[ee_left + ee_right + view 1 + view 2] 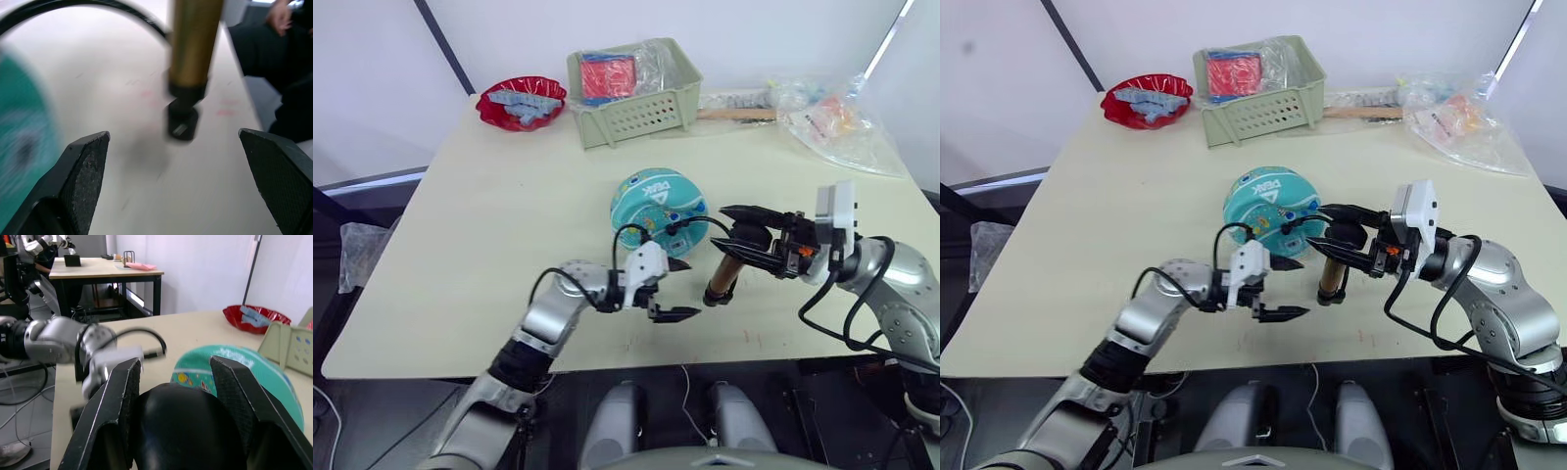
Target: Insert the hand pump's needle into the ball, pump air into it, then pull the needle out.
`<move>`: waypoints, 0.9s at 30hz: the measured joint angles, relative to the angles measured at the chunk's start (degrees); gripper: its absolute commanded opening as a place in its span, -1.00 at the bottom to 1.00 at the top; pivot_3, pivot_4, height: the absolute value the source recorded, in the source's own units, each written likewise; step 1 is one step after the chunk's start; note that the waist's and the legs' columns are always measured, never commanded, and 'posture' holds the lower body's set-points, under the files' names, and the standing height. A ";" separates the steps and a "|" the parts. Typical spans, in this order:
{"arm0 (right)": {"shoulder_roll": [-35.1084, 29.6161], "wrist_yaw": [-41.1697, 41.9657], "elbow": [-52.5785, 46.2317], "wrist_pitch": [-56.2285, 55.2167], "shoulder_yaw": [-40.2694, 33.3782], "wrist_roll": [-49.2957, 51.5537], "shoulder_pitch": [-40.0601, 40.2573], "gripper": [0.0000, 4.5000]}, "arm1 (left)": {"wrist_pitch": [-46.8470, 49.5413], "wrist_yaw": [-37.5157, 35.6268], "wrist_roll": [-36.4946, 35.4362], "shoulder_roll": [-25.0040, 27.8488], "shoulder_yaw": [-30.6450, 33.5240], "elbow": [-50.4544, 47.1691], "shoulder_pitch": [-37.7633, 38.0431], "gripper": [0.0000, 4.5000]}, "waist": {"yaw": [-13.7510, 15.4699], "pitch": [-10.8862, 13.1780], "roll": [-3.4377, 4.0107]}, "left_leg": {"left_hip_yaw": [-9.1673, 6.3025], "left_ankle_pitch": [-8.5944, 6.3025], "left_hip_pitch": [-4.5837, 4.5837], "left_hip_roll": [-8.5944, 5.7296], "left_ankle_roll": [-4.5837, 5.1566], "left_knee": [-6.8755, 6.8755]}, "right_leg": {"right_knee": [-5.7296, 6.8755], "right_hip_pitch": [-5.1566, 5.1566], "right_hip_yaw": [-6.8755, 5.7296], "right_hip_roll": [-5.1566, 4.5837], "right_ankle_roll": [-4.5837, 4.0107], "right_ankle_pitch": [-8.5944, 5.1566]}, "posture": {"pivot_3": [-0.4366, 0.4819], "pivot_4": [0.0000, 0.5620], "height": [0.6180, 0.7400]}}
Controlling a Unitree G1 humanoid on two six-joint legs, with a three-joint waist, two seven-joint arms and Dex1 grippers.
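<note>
The right gripper (736,235) is clamped on the black T-handle at the top of the hand pump (723,271), which is held in the air with its black foot cap clear of the table (489,225), near the front edge and a little right of the middle. The gold-bronze barrel is seen just beside the ball (658,208), on the ball's right and toward the front edge. The left gripper (674,288) is held with its fingers apart and nothing between them, low over the table in front of the ball, just left of the pump's foot.

The thin black hose (631,232) is seen arching from the pump toward the ball; whether the needle is seated in the valve cannot be told. By this judgement the task stands at the insertion or at the start of pumping. Pumping and the pulling out of the needle are left.

Counted: one pump, one hose, one ball, two grippers. Toward the back edge one green basket (636,93) with a red packet in it and one red bowl (521,103) holding blue pieces are found, and near the back right corner a heap of clear plastic bags (837,122).
</note>
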 measured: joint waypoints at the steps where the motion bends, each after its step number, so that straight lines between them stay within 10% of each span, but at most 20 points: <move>1: 0.00 -0.09 -0.19 0.09 0.00 0.00 0.01 -0.22 | 0.16 0.07 0.27 -0.87 -0.71 1.05 -0.12 0.99 | -0.07 0.00 0.00 | 0.00 0.00 0.01 0.00 0.00 0.00 | 0.02 0.00 0.00 0.01 0.00 0.00 | -0.05 -0.47 0.96; 15: 0.02 -0.51 -1.33 0.51 0.00 1.64 0.18 -0.22 | -3.18 0.54 2.92 -7.34 -2.54 8.23 -0.64 0.99 | -0.07 0.00 0.00 | -0.01 0.01 0.01 0.01 0.00 0.04 | 0.04 0.00 0.01 0.00 0.00 0.01 | -0.05 -0.47 0.96; 23: 0.02 -0.49 -1.47 0.55 0.01 2.40 0.92 -0.22 | -5.74 0.21 3.89 -7.94 -2.80 11.28 -0.85 -0.46 | -0.04 0.00 0.00 | -0.02 0.01 0.01 0.01 0.00 0.05 | 0.05 0.01 0.00 0.00 0.00 0.01 | -0.05 -0.47 0.96; 27: 0.02 -0.68 -1.45 0.58 0.00 2.48 1.02 -0.22 | -6.66 -0.02 4.06 -8.45 -2.86 12.05 -0.84 -0.54 | -0.04 0.00 0.00 | 0.00 0.01 0.01 0.01 0.00 0.05 | 0.04 0.01 0.01 -0.01 0.01 0.01 | -0.05 -0.47 0.96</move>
